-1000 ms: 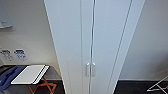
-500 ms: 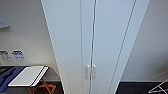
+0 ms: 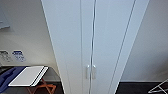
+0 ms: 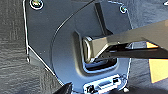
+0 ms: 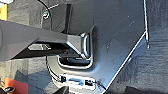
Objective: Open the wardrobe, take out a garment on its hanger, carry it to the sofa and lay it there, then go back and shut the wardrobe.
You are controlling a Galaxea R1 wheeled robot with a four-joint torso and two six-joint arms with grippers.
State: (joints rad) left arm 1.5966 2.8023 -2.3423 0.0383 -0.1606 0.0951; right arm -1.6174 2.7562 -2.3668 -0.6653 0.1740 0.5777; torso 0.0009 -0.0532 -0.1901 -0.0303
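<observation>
Straight ahead in the head view stands the wardrobe [image 3: 95,37], tall, narrow and white, taking up the middle of the scene from top to bottom. Its two doors are shut, meeting along a thin dark seam, and the pair of small silver handles [image 3: 90,72] sit side by side low down on either side of that seam. Plain pale wall runs to both sides of it. To the left of the wardrobe, low down, a white board [image 3: 28,75] lies tilted on an orange folding stand [image 3: 42,88], with a blue cloth [image 3: 7,77] just beside it at the edge. Two small blue-and-white stickers [image 3: 18,55] are on the wall above that. At the bottom right corner a thin pale wire rack [image 3: 160,87] pokes in over the dark floor [image 3: 135,88].

Both wrist views look down along the robot's own dark plate and jointed bar over grey carpet [image 4: 12,62], with orange patches at the edges. Both the left and the right gripper are open
</observation>
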